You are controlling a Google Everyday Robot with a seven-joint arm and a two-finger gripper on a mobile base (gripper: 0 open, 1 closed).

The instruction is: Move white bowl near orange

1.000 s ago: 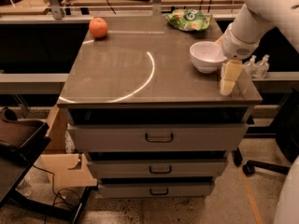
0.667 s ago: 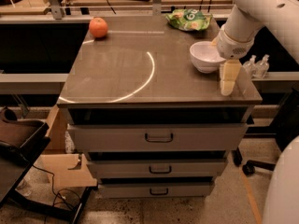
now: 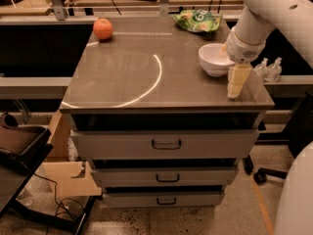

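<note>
Hardly anything moves: the pincer point(image 3: 236, 82) stays just right of the white bowl point(image 3: 213, 58), not clenched, with the orange point(image 3: 103, 29) far left across the desk point(image 3: 122, 77).

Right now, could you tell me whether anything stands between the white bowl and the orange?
Nothing visible stands between the white bowl and the orange; the green bag lies behind that line. The gripper hangs beside the bowl.
</note>
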